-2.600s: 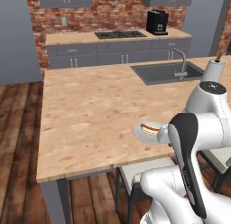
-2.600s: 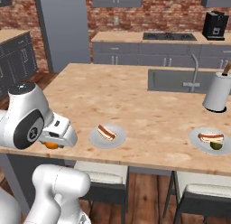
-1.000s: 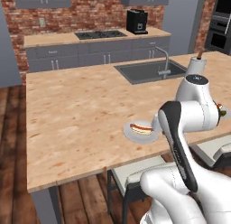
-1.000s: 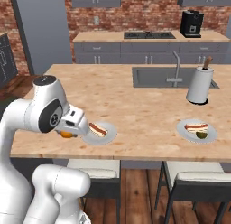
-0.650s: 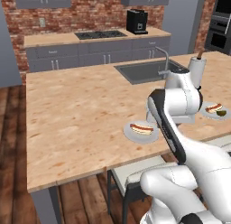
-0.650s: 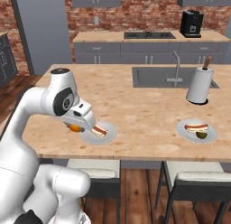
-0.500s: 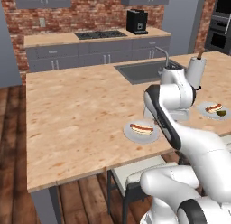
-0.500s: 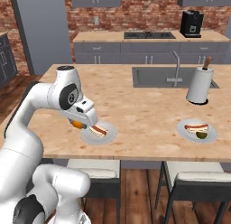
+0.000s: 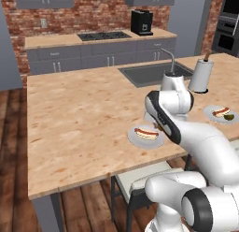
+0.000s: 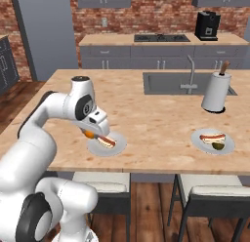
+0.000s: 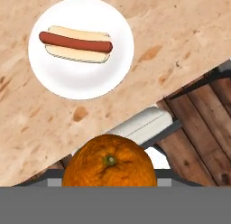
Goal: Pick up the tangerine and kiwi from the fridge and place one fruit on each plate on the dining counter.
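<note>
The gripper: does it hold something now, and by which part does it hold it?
The gripper holds the tangerine, clamped across its round sides. The exact contact points cannot be seen; in the hand view the fruit hides the fingertips.

Even, bright, diffuse light fills the rendered kitchen, with no glare on the wood-grain tabletop (image 10: 161, 119) and only faint, soft shadows under the plates (image 10: 107, 144) and beneath the tabletop's near edge. Both base views are sharp from edge to edge without visible bending of straight lines. In the hand view the tangerine (image 11: 108, 162) looms close and slightly soft, its lower part shaded, while the tabletop's grain stays clear.
</note>
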Tool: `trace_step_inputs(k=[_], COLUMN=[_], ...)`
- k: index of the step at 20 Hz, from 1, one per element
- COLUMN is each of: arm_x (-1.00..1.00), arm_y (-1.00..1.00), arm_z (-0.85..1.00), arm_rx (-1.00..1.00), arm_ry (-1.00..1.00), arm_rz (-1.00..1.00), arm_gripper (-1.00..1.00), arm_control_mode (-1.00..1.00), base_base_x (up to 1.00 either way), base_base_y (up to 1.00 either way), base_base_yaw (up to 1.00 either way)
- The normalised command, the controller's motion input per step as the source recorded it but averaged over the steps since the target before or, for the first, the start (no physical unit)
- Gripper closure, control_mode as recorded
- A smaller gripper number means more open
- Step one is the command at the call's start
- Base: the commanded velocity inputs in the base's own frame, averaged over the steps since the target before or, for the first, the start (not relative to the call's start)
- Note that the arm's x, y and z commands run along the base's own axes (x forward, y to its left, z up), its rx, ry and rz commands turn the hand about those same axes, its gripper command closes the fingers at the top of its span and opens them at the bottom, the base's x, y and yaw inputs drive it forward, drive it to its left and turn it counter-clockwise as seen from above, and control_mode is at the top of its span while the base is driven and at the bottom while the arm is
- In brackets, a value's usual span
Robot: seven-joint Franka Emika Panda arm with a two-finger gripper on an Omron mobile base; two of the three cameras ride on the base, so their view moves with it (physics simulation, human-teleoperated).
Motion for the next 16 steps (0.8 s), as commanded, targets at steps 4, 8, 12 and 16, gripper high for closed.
trace_step_inputs(k=[4,8,12,16], arm_x=[0.25,0.13,0.19,0.14], arm_y=[0.06,0.06,0.1,0.13], arm_z=[-0.54,-0.47,-0.41,-0.38], arm_rx=[0.01,0.0,0.0,0.0], arm_ry=[-0.12,-0.02,0.0,0.0], arm_rz=[0.0,0.0,0.0,0.0], arm_gripper=[1.0,1.0,1.0,1.0], arm_control_mode=[-1.0,-1.0,-1.0,-1.0], base_base_x=[0.0,0.0,0.0,0.0], base_base_y=[0.0,0.0,0.0,0.0], base_base_yaw=[0.0,0.0,0.0,0.0])
